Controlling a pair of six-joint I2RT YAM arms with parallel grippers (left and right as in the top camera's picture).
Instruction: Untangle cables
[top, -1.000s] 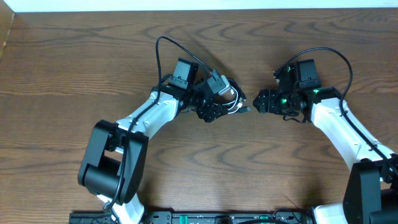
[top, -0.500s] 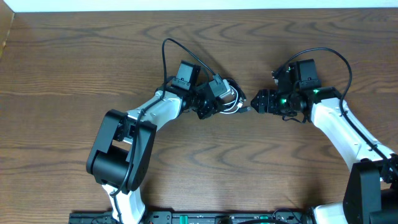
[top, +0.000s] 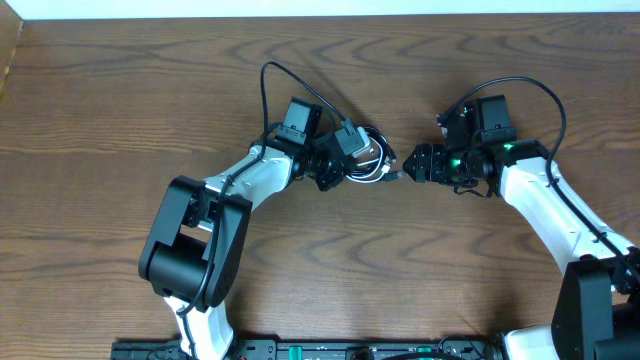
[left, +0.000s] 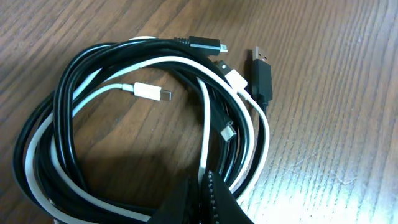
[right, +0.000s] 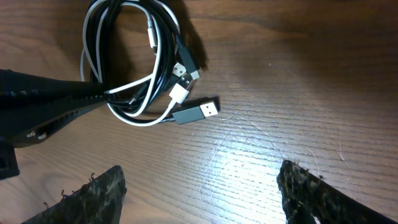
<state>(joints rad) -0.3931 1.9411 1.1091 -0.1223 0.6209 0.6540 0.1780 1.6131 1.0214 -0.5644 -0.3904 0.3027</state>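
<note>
Grab step: left fingers (left: 217, 204) were pressed together on edge strands of the cables (left: 93, 106), right fingers (right: 311, 194) spread, empty, near the loose plugs (right: 196, 112). Cables lay on the bench (top: 120, 120) between the arms, black and white cords in one coil. Next probably needed right pinching a plug, pulling apart

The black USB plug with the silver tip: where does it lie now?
In the right wrist view the black USB plug lies flat on the brown wooden table, just right of the coil of black and white cables.
</note>
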